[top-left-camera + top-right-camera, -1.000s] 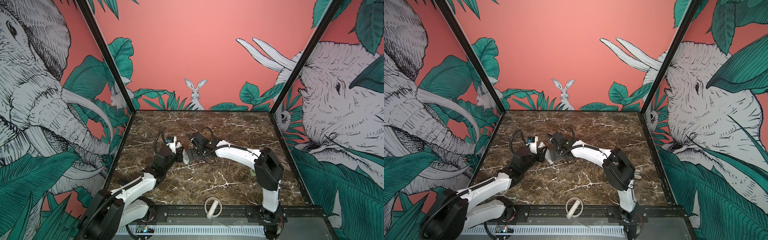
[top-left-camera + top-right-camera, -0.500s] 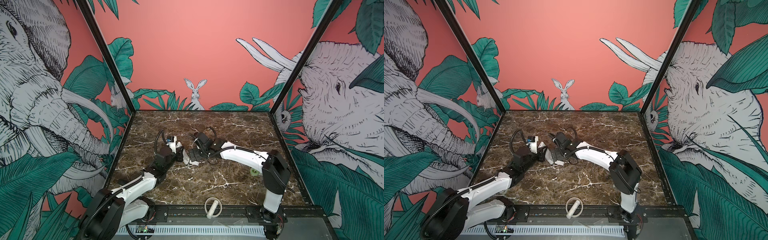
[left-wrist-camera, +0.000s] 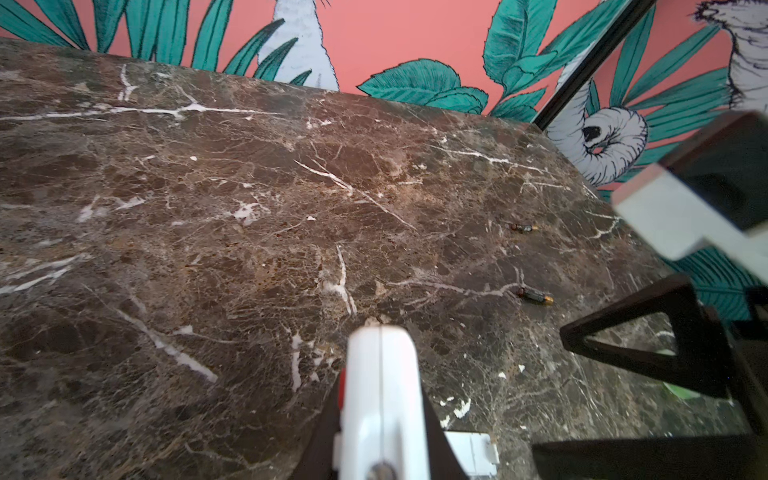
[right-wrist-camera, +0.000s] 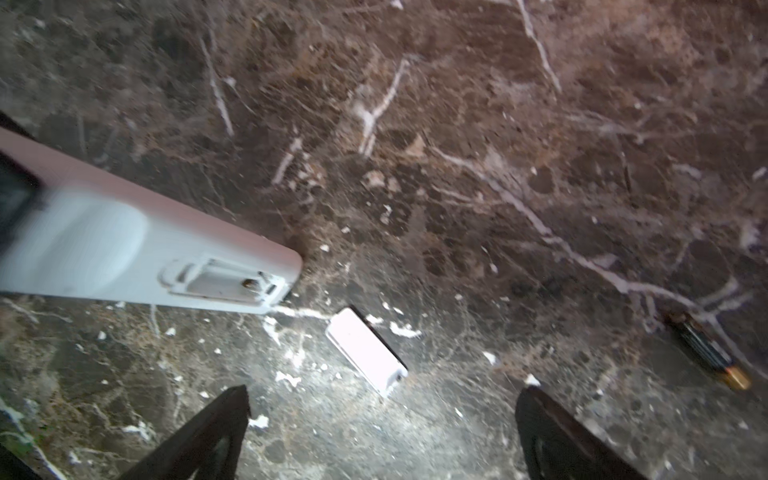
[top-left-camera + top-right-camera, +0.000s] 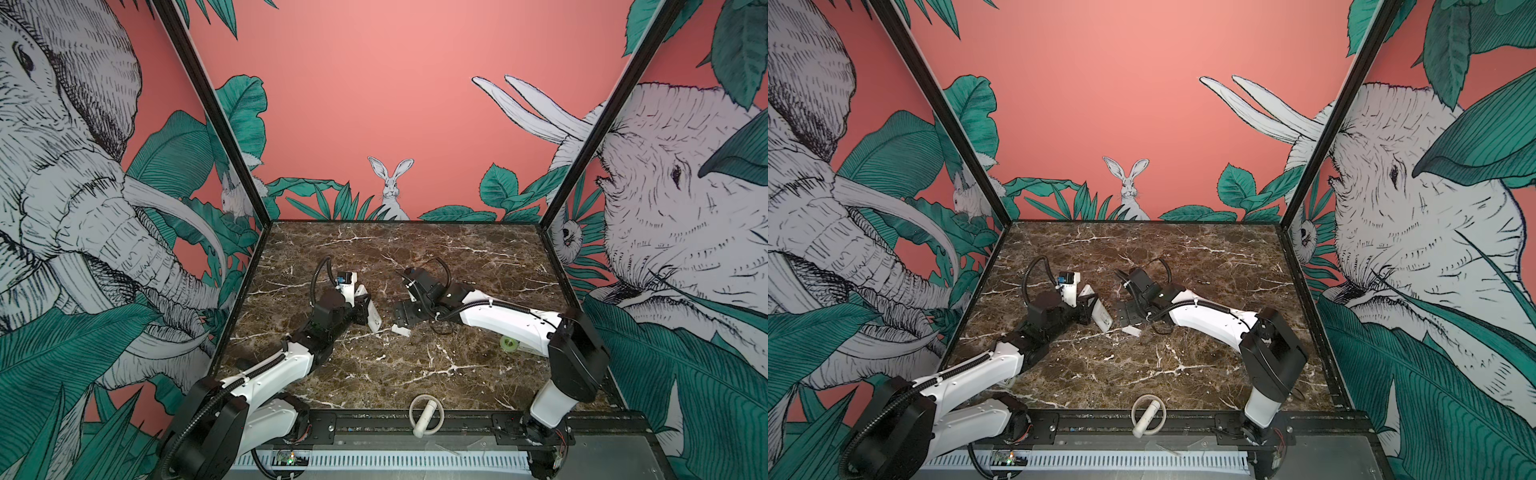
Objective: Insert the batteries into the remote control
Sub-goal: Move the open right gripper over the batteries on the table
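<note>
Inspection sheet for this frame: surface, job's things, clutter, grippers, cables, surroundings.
Surface: brown marble tabletop, white-veined.
Job's things: remote control tilted, battery bay open, no battery seen inside; one battery and second battery loose on marble; white cover piece by remote's end.
Clutter: white cylinder with ring at front edge; green roll under right arm.
Grippers: left gripper shut on remote control; right gripper open above cover piece.
Cables: black cable loops at both wrists.
Surroundings: jungle mural walls; nothing else seen.

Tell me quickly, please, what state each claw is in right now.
Left claw: closed, holding the remote control.
Right claw: open, holding nothing.
</note>
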Tool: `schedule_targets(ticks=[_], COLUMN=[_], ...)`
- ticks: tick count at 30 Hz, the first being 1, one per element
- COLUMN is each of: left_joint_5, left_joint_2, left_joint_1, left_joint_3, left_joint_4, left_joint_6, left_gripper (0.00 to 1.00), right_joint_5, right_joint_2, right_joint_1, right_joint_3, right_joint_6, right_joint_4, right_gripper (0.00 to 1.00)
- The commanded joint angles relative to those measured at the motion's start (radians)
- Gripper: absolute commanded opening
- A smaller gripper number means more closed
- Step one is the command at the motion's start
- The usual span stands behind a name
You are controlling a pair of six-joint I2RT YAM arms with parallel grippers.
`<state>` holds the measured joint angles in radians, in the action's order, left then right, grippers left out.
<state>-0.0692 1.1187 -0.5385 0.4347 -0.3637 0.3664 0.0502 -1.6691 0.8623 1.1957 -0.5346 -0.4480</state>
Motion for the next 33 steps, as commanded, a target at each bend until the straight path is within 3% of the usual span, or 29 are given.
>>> schedule_targets(ticks=[1, 7, 16, 20, 23, 33], left_joint_5=[-0.093, -0.210, -0.373, -0.459, -0.463, -0.476], left_joint_2=[-0.022, -0.021, -0.008, -0.012, -0.039, -0.073], left_joint_1=[-0.008, -0.007, -0.006, -0.006, -0.006, -0.006], left_joint_3=[0.048, 0.189, 0.310, 0.319, 0.307, 0.284], left_joint_4=[0.162, 0.331, 0.431, 0.430, 0.412, 0.407], left_joint_6=[-0.065, -0.138, -0.073, -0.035, -0.006, 0.012], left_gripper=[0.00, 0.00, 0.00, 0.00, 0.00, 0.00], right_joint_5=[0.033, 0.091, 0.045, 0.040, 0.039, -0.049], right_joint_2=[0.060, 0.170, 0.193, 0.146, 0.102, -0.040], right_joint_1=[-0.021, -0.081, -0.233, -0.280, -0.303, -0.393], right_joint_3=[-0.053, -0.144, -0.151, -0.098, -0.064, -0.016], right_joint_6=[0.025, 0.078, 0.241, 0.332, 0.399, 0.558], right_joint_4=[-0.036, -0.133, -0.220, -0.267, -0.279, -0.224], right_gripper=[0.99, 0.99, 0.90, 0.76, 0.63, 0.46])
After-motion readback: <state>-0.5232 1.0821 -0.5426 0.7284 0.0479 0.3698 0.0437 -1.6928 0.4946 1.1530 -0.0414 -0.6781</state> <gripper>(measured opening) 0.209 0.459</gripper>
